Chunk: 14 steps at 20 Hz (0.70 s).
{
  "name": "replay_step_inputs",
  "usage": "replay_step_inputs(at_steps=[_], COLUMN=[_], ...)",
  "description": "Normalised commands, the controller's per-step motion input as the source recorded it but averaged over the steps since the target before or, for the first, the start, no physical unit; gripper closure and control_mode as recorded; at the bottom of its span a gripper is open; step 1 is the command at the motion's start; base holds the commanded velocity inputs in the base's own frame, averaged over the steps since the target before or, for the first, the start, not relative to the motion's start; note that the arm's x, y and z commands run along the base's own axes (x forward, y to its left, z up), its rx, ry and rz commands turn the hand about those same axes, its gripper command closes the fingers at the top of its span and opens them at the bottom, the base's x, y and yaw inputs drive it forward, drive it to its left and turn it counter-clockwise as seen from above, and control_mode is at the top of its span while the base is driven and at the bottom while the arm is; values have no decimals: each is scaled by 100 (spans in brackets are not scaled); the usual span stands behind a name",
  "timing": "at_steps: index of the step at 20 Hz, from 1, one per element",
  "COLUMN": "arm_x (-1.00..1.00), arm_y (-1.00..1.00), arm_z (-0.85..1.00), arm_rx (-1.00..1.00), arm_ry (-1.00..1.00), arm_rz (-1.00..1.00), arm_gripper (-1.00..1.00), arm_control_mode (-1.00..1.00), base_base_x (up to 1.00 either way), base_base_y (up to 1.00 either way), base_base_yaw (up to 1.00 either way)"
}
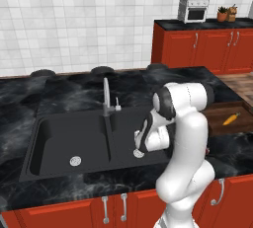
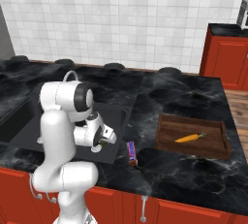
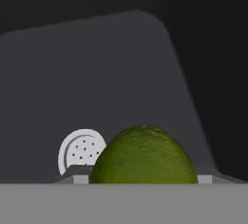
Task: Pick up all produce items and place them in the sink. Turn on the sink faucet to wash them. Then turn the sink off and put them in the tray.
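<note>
The green lime sits between my finger tips, in the right basin of the black sink, well above its floor. My gripper is shut on it, with a silver drain just beyond. From the right base view, the gripper reaches down into the basin with a sliver of lime at its tip. The orange carrot lies in the brown wooden tray on the counter to the right, also seen as carrot in tray. The faucet stands behind the basin divider.
A purple-red wrapped packet lies on the counter between sink and tray. The left basin has its own drain. A toaster oven and potted plants stand on the far right counter. Round dark stool seats line the counter's far edge.
</note>
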Motion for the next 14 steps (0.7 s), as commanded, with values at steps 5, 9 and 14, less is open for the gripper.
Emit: replay_step_inputs(at_steps=[5,9,14], arm_x=[0,-1,0], arm_y=[0,0,0], arm_z=[94,98,98], arm_rx=[0,0,0], arm_ry=[-10,-8,-4], arm_rz=[0,0,0], arm_gripper=[100,100,100], arm_control_mode=[-100,-100,-100], base_base_x=[0,0,0], base_base_y=[0,0,0], base_base_yaw=[0,0,0])
